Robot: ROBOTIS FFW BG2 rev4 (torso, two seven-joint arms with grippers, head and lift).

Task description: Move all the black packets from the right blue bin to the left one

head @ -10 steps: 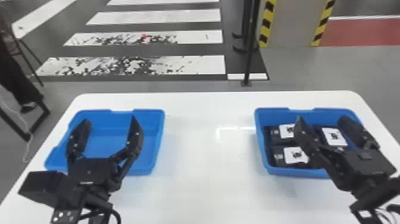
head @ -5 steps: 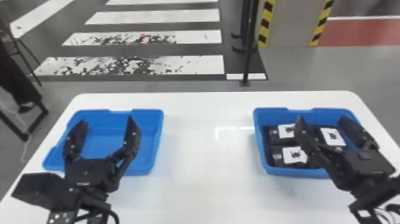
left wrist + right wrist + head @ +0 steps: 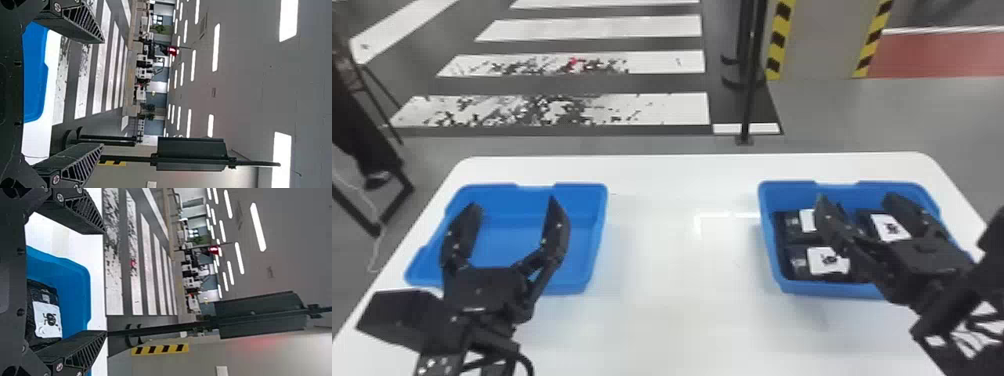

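The right gripper (image 3: pixel 855 197) shifts a little inboard, toward the robot's left, and slightly farther from the body than in the preceding head views. Its two fingers stand apart with nothing clamped between them, and their spacing shows no clear change. The left gripper (image 3: pixel 513 202) makes only a slight sideways drift; its fingers are also apart and hold nothing.

The black packets (image 3: pixel 827 260) keep their places inside the right blue bin (image 3: pixel 832 289). Relative to the right gripper as seen from the head, two packets lie toward its inboard finger, partly hidden by it, and one label (image 3: pixel 891 227) shows between the fingers. The left blue bin (image 3: pixel 562 288) lies behind the left gripper in the same line of sight, well apart from the right gripper on its inboard side.

Task status: no visible packet is transferred. The shift appears to be alignment prior to the first pick. The next step probably requires lowering the right gripper and confirming finger clearance to the adjacent packets and bin wall before closing.
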